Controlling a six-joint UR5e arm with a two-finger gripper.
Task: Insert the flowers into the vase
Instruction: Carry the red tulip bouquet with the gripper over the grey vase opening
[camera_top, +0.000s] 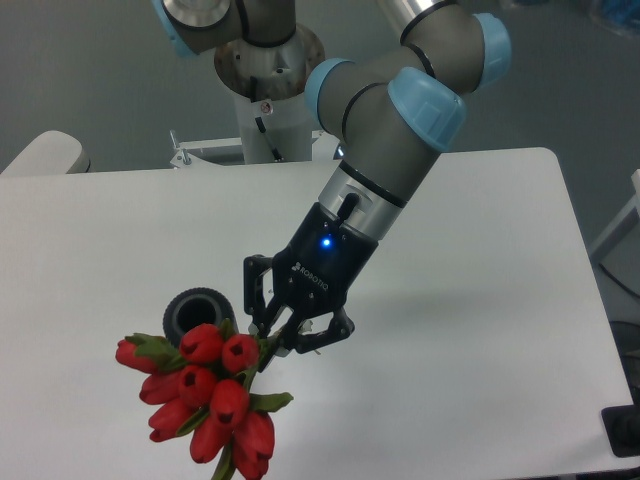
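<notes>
Fig. legend. Grey UR5e arm w/ light-blue joint caps (420, 110) reaches down from the far edge of the white desk (470, 300) toward its near-left part. Black two-finger pincer (283, 340), blue LED lit on its body, is tilted, fingers aimed down-left. Jaws stand narrowly apart, closed on the green stems of the bunch of red closed tulip buds w/ green leaves (205, 395); grip point sits at the stem end, just right of the upper buds. Exact finger-to-stem contact partly hidden by leaves and finger links. Bunch fans out down-left from the pincer, buds toward the near edge of the desk, lowest buds reaching the bottom of the view. Small dark grey ribbed cylindrical vase w/ thick rounded rim (197, 310) stands upright on the desk, near-left area, just left of the pincer. Upper buds overlap the vase's near rim in view; mouth of vase open, no stems inside. Whether buds touch the rim: cannot tell.
</notes>
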